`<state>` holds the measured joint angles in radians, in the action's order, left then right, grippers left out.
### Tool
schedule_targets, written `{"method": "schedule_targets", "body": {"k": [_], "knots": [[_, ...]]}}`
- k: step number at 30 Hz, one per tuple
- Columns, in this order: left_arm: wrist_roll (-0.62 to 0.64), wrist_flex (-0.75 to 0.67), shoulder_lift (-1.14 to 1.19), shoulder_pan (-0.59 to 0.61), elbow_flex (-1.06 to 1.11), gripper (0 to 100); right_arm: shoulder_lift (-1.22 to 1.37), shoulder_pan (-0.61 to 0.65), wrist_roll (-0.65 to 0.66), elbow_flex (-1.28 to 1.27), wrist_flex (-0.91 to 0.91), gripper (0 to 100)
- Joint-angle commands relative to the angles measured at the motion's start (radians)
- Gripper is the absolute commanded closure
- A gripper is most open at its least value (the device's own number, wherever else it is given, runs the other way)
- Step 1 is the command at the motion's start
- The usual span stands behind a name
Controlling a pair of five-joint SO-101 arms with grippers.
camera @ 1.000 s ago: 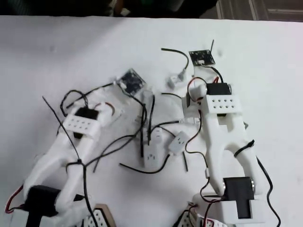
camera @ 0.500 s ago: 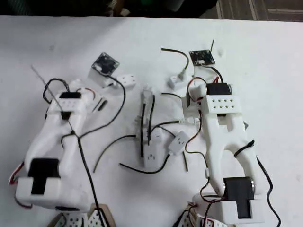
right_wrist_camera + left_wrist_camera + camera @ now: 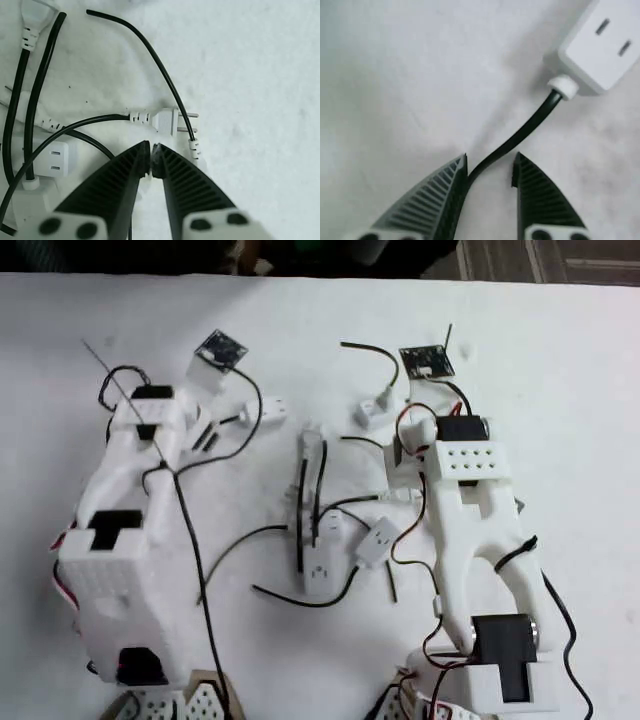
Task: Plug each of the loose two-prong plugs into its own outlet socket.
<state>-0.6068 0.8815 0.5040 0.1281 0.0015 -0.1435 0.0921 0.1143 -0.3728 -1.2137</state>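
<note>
My left gripper (image 3: 489,165) is open low over the table, and a black cable (image 3: 520,132) runs between its fingers, touching one of them. That cable ends in a white outlet socket (image 3: 600,47) with two slots, just beyond the fingertips; in the high view the socket (image 3: 268,410) lies right of the left gripper (image 3: 205,433). My right gripper (image 3: 150,150) is shut and holds nothing. Right beyond its tips lies a white two-prong plug (image 3: 169,121). Another white socket (image 3: 50,157) rests beside it.
Two more white sockets (image 3: 320,562) (image 3: 376,540) lie mid-table among tangled black cables. A white connector (image 3: 372,408) on a curved cable sits far of the right arm (image 3: 465,500). The white table (image 3: 560,370) has bare room at far right and far left.
My left arm has swung away from the table's middle to the far left, and the socket with its cable has stayed about where it was. The right arm has stayed still.
</note>
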Motion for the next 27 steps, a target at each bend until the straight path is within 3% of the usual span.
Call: {"method": "schedule_targets", "body": {"k": [1, 4, 8, 22, 27], "knots": [[0.006, 0.063, 0.050, 0.005, -0.138, 87, -0.007, -0.007, -0.002, 0.005, 0.013, 98.0], [0.005, 0.141, 0.081, 0.005, -0.204, 88, -0.007, -0.007, -0.002, 0.005, 0.013, 98.0], [0.003, 0.222, 0.084, 0.005, -0.250, 99, -0.007, -0.007, -0.002, 0.005, 0.013, 98.0], [-0.032, 0.655, -0.059, 0.010, -0.296, 98, -0.007, -0.007, 0.000, 0.005, 0.012, 98.0], [-0.049, 0.770, -0.090, 0.064, -0.295, 98, -0.007, -0.007, 0.000, 0.005, 0.012, 98.0]]}}
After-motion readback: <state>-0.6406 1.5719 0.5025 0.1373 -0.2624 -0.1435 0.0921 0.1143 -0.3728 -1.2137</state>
